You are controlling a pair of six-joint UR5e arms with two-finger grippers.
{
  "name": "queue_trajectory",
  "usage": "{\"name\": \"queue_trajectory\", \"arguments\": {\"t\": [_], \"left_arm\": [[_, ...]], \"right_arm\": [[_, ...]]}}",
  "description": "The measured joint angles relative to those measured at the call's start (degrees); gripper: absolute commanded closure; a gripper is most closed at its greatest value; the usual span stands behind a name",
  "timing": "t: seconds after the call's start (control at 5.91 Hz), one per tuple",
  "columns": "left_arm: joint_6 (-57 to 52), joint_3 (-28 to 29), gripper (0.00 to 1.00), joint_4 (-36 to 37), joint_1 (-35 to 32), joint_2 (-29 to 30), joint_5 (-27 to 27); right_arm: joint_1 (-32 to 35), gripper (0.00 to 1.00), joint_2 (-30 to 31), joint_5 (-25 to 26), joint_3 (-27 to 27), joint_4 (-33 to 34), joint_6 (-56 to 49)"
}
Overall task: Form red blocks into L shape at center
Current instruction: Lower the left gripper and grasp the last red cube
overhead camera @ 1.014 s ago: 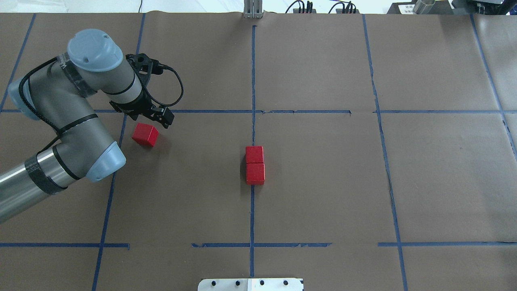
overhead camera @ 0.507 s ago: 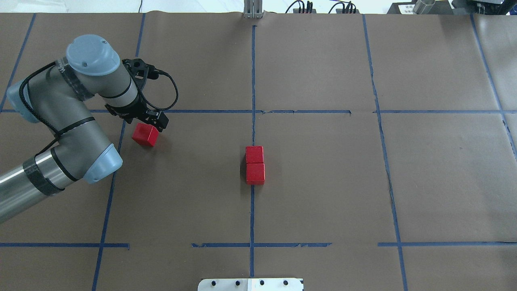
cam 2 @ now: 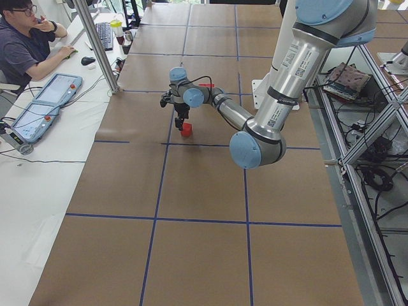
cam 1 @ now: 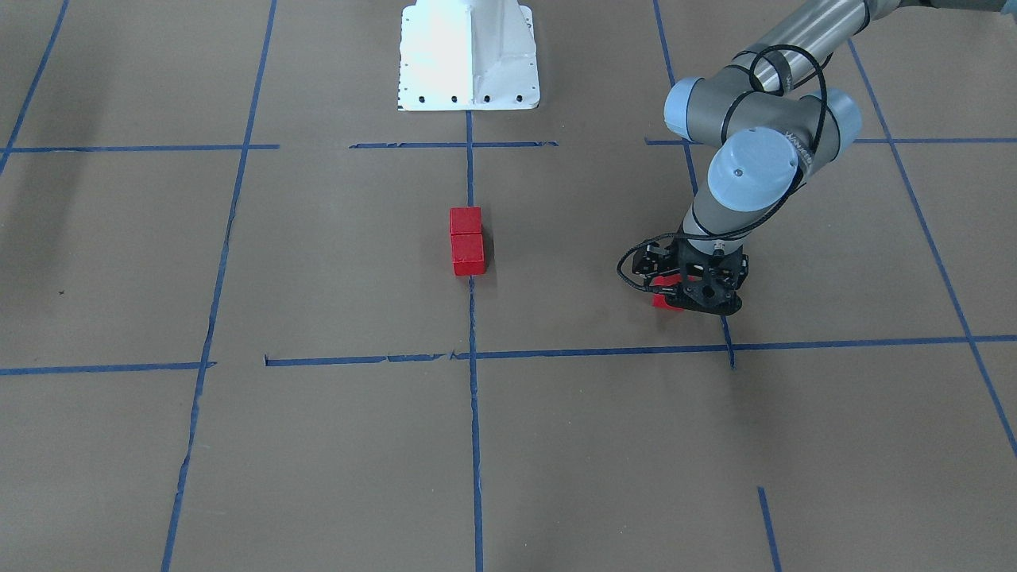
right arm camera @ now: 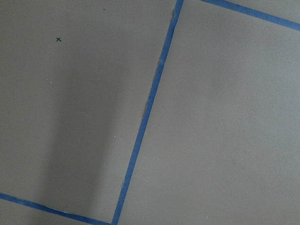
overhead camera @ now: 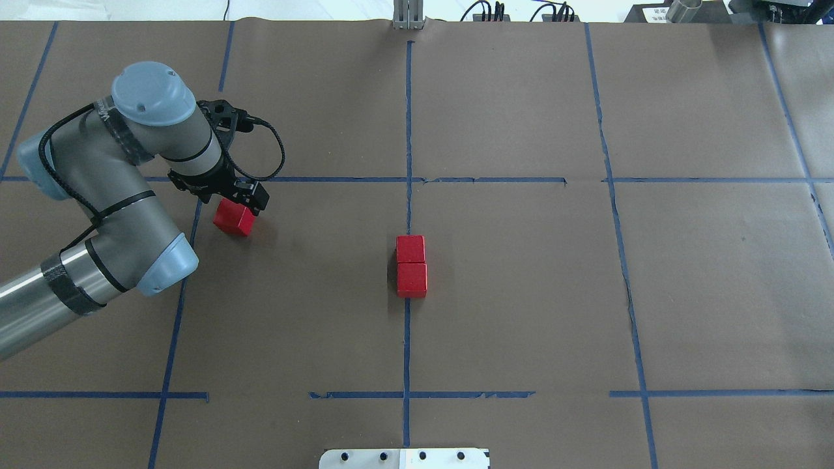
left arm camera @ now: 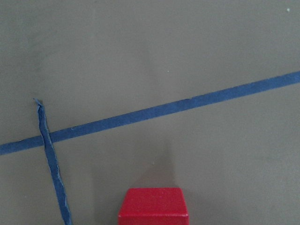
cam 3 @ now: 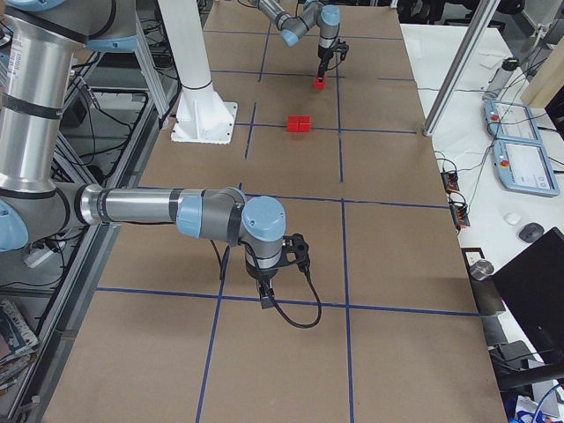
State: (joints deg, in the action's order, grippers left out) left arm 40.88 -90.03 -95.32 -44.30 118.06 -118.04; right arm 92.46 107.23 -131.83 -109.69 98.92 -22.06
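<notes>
Third red block [overhead camera: 231,221] sits in the center cell's [overhead camera: 521,312] far-left corner, under the left pincer [overhead camera: 253,197], which is open; likely light, rigid, matte, so pinch opposite flat faces.

We show the brown-papered counter [overhead camera: 521,326], gridded with blue tape [overhead camera: 482,180]: two touching red blocks [overhead camera: 411,266] at its middle, a third block [overhead camera: 233,219] toward its left edge.

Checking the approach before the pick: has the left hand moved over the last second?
Yes. In the overhead view, the left hand has slid leftward and now overlaps the lone red block, which has not shifted.
</notes>
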Motion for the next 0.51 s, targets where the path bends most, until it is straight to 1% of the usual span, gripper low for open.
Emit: {"name": "queue_trajectory", "arguments": {"t": [0.34,0.51], "left_arm": [[0.18,1.63,0.0,-0.94,0.32,0.04,0.0],[0.39,2.11,0.09,-1.05,0.46,0.06,-0.02]], "right_arm": [[0.0,0.0,0.0,0.0,0.0,0.04,0.0],[0.0,0.0,0.02,0.0,0.0,0.04,0.0]]}}
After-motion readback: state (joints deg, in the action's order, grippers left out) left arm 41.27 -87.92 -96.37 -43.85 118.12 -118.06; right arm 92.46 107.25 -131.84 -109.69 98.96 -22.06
